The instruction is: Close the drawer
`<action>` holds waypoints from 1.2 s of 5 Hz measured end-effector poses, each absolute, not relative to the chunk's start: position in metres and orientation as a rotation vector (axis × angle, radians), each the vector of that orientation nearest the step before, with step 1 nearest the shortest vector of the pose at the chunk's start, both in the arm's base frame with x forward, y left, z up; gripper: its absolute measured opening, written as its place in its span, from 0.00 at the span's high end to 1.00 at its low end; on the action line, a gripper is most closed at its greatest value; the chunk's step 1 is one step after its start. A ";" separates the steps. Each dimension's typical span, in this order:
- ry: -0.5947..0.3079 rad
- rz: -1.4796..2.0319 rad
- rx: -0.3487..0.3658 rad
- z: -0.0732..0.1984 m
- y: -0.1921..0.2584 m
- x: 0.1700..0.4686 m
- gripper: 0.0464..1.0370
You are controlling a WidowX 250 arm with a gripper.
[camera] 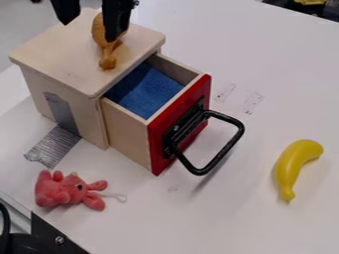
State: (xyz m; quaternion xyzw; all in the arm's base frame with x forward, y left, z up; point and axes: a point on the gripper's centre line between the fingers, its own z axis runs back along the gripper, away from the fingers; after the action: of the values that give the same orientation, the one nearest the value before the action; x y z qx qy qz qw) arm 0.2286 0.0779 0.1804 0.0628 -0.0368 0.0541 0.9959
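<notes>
In the camera view, can see the claw hanging over the top of a wooden cabinet, released, with the fingers spread apart. Can see the drawer pulled out from the cabinet, showing blue lining, a red front and a black handle. Can spot an orange-brown drumstick on the cabinet top, partly behind one finger, plus a pink plush toy and a yellow banana apart on the white surface.

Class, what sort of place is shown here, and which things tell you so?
Probably a robot lab: a black gripper hangs over a wooden box, with a toy banana on the white table.
</notes>
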 end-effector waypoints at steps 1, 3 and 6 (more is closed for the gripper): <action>-0.053 0.109 0.119 0.175 0.077 0.227 0.04; -0.054 -0.015 0.056 0.156 0.012 0.238 0.04; 0.020 -0.095 0.050 0.083 -0.066 0.262 0.04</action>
State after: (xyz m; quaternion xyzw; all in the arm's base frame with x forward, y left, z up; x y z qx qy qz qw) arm 0.2620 -0.0657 0.0827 0.0248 0.0098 -0.0473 0.9985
